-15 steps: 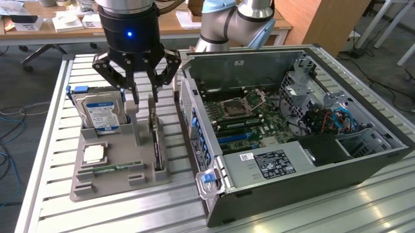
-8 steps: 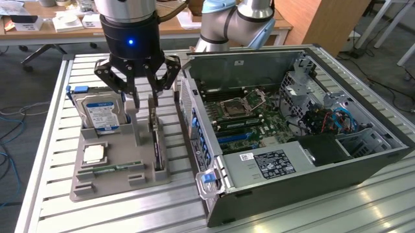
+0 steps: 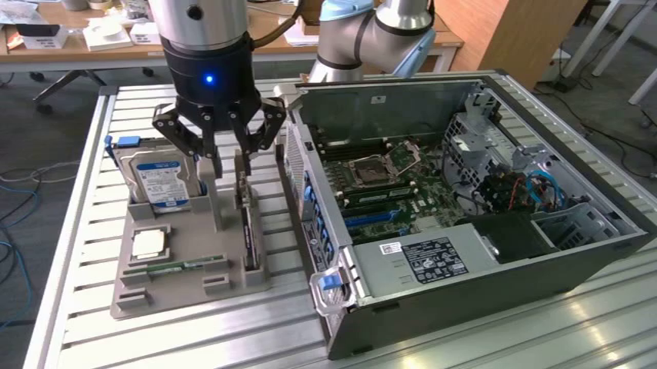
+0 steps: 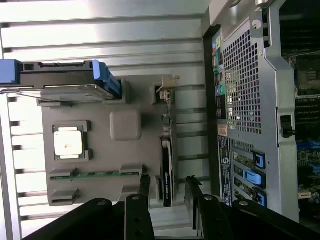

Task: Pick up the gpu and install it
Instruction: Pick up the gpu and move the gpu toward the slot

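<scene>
claw (image 3: 227,163): part open, holding nothing, poised over the gpu's end | gpu (image 3: 248,223): standing on edge in the grey tray (image 3: 175,288), just beside the open computer case (image 3: 462,296)

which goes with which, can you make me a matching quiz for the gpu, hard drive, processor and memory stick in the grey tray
Things
1. gpu
2. hard drive
3. processor
4. memory stick

Descriptions
a. green, standing on edge in the tray
b. blue and white label, standing upright
c. dark, standing on edge, under the open gripper
d. square silver top, lying flat

Pairs: 1-c, 2-b, 3-d, 4-a
</scene>
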Controlling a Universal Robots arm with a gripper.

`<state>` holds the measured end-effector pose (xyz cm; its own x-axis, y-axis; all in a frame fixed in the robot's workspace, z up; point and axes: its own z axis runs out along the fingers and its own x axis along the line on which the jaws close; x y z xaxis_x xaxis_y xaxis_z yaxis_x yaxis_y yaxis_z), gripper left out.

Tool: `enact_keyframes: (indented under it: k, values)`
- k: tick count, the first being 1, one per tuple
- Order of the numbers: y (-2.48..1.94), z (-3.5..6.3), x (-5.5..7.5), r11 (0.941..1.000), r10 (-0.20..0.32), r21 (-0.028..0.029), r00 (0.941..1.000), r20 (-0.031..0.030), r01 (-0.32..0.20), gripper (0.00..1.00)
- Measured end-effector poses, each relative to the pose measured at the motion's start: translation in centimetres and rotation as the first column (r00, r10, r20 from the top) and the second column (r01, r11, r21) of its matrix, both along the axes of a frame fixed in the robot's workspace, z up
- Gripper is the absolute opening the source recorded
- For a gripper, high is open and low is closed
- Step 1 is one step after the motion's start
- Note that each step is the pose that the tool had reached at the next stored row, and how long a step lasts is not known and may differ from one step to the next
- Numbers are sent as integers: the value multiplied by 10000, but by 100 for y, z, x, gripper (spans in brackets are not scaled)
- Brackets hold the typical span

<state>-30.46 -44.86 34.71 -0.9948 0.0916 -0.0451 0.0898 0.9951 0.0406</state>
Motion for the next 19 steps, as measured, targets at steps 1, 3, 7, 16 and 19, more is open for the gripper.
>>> enact_keyframes:
  k: [1, 3, 7, 16, 19]
  values:
    - [0, 0, 0, 10000, 0, -1, 10000, -1, 0, 41]
    - [0, 0, 0, 10000, 0, -1, 10000, -1, 0, 41]
    - [5, -4, -1, 10000, -2, 2, 10000, 3, 2, 41]
    - [42, -72, 0, 10000, 1, 1, 10000, 1, -1, 41]
    - [42, -127, 0, 10000, 0, 0, 10000, 0, 0, 41]
